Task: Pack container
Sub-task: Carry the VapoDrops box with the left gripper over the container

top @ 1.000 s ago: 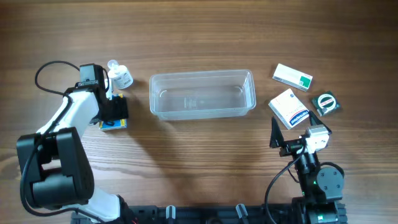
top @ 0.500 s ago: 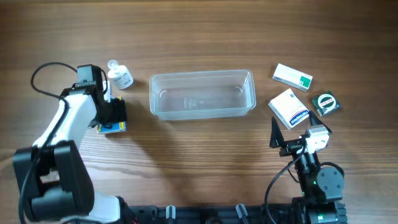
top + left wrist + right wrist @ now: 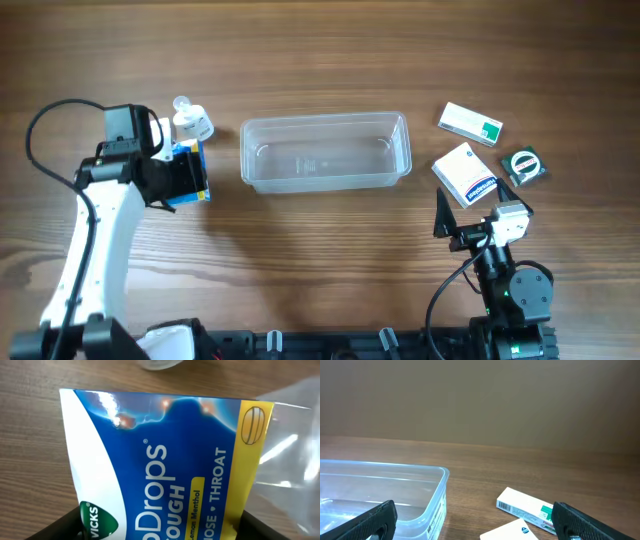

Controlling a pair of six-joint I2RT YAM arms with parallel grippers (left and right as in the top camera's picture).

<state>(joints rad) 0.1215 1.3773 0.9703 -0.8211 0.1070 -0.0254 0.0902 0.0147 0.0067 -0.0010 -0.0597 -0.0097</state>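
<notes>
Currently, I hold the left gripper [image 3: 175,180] pinched on the cough-drop box across its width, so the box can travel sideways. The container [image 3: 406,150] sits mid-table, empty, just beside the box. The right gripper [image 3: 475,522] rests spread near the white boxes [image 3: 465,172], presumably ready for them.

A clear see-through plastic container [image 3: 325,120] is seen sitting upright, open side up, on the wooden table [image 3: 320,250], a bit above the middle of the overhead view. It's laid with its long sides running left to right. Rounded corners, a rim and shallow walls can be made out. Faint moulded marks, maybe, are seen on its base. Its near corner [image 3: 439,476] is caught low left in the right wrist view.
</notes>
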